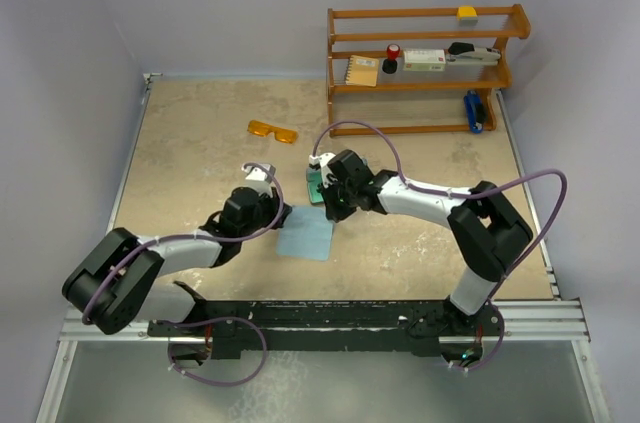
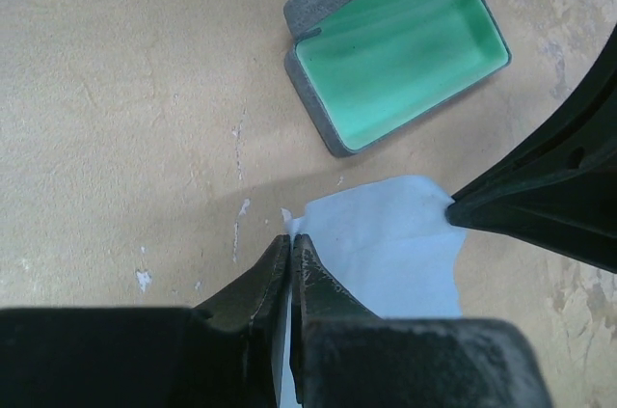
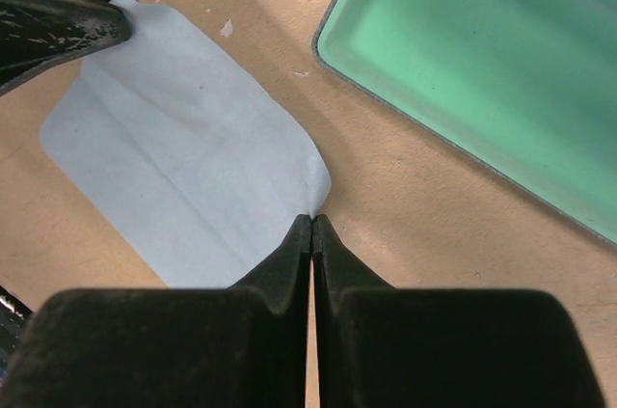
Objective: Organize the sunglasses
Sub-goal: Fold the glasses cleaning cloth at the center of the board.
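Closest to the cameras were the black fingers. The left gripper (image 2: pixel 291 239) was pinched shut on one corner of the light blue cloth (image 3: pixel 183 167), and the right gripper (image 3: pixel 311 220) was closed tight on another corner. Under them spread the beige table (image 1: pixel 200 153). On it the blue-grey case (image 2: pixel 395 51) lay open just beyond the cloth, teal lining up and nothing inside. Smallest were the amber sunglasses (image 1: pixel 273 131), lying on the table well apart from both grippers, farther back than the case and off to the left, nearer the left gripper.

They looked light and stiff, with thin plastic that could snap and smooth lenses that would slip and smudge. The bridge or the top bar of the frame seemed the safest place to pinch. Whether the temples were folded could not be made out.
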You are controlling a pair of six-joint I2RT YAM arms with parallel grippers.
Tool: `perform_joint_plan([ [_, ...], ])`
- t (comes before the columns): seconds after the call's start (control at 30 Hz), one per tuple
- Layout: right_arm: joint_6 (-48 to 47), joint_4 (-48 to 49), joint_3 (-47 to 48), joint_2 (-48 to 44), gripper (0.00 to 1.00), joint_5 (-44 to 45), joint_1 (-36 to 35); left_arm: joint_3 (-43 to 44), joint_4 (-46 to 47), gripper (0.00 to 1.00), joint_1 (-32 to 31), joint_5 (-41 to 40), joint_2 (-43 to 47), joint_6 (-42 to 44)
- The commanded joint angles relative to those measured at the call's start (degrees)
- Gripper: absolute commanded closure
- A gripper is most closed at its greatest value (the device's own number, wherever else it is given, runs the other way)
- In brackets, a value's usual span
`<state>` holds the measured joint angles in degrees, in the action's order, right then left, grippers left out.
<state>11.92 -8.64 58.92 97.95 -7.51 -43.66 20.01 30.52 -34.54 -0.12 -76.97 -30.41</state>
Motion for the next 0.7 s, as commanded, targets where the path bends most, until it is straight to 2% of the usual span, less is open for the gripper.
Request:
perform_joint_plan([
  [0.0,-0.98,0.96,-0.37,-2.37,1.0,-0.61,-1.15,-1.75,1.45,1.0,-0.9,-1.86,4.03,-0.37],
  [0.67,0.13,1.13,-4.24,-5.31,1.0,-0.22,-5.75,-5.53,0.03,1.0,-4.78,-7.06,9.39,-2.06],
])
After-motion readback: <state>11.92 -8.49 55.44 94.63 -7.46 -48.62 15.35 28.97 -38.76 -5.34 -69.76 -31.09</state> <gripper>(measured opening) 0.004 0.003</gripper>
